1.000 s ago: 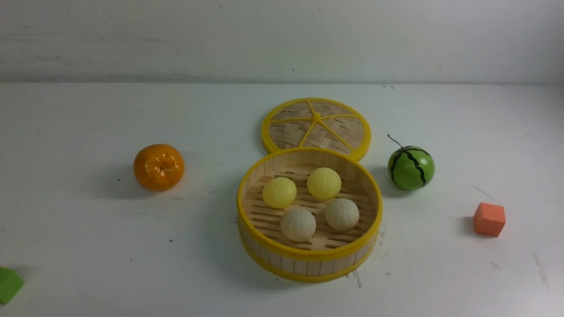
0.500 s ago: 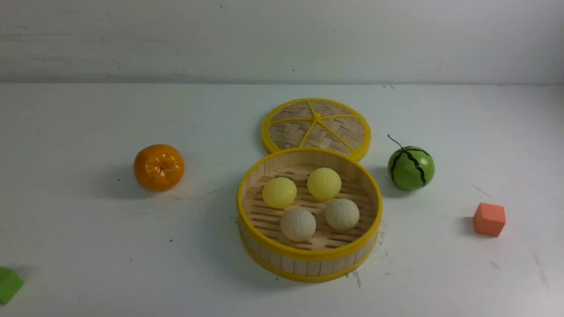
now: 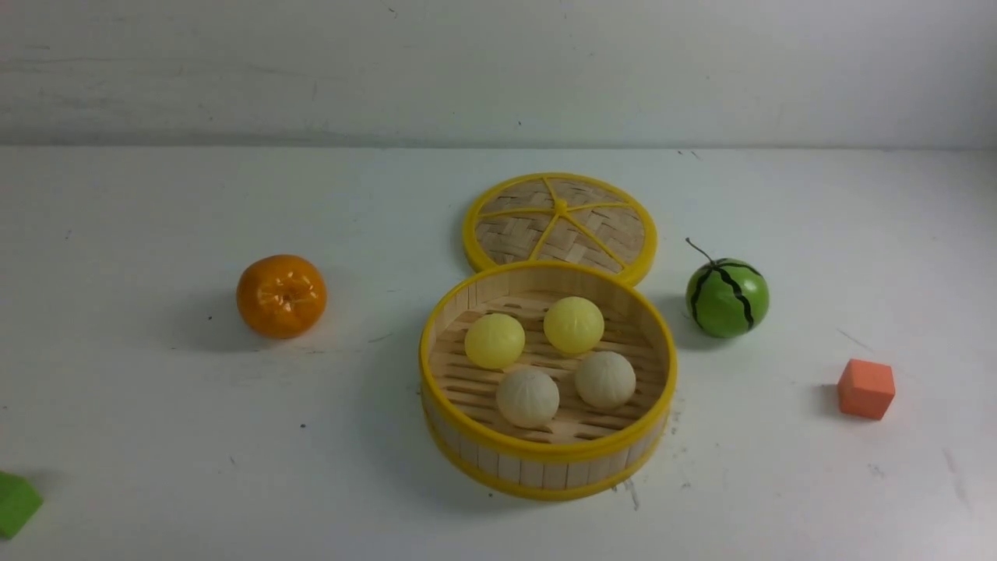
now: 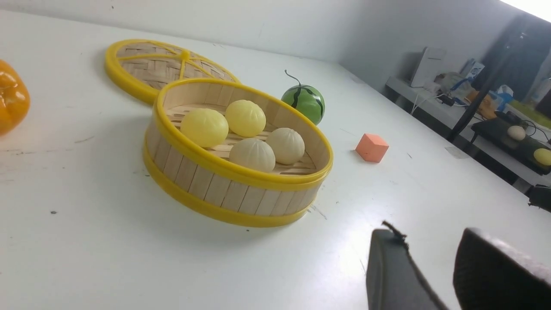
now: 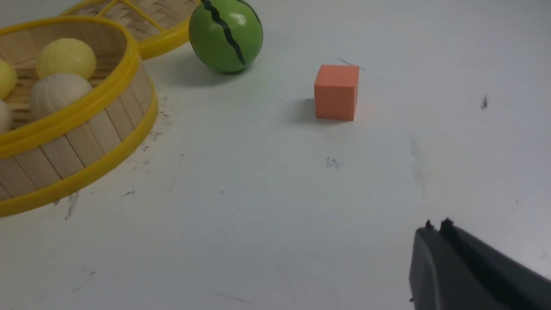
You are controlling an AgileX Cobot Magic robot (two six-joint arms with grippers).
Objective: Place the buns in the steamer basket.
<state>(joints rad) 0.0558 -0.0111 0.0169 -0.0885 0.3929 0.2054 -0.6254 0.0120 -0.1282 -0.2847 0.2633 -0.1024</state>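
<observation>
The steamer basket (image 3: 547, 461) stands at the table's middle, with yellow rims and a slotted floor. Inside lie two pale yellow buns (image 3: 494, 340) (image 3: 573, 325) and two cream-white pleated buns (image 3: 528, 396) (image 3: 605, 379). The basket also shows in the left wrist view (image 4: 224, 189) and the right wrist view (image 5: 77, 142). My left gripper (image 4: 430, 241) is open and empty, over bare table, apart from the basket. My right gripper (image 5: 437, 226) is shut and empty, over bare table on the basket's right side. Neither gripper shows in the front view.
The flat woven lid (image 3: 559, 222) lies behind the basket. An orange (image 3: 281, 295) bell pepper sits to the left, a green watermelon ball (image 3: 727, 297) to the right. An orange cube (image 3: 865, 388) is at the right, a green block (image 3: 15, 503) at the front left edge.
</observation>
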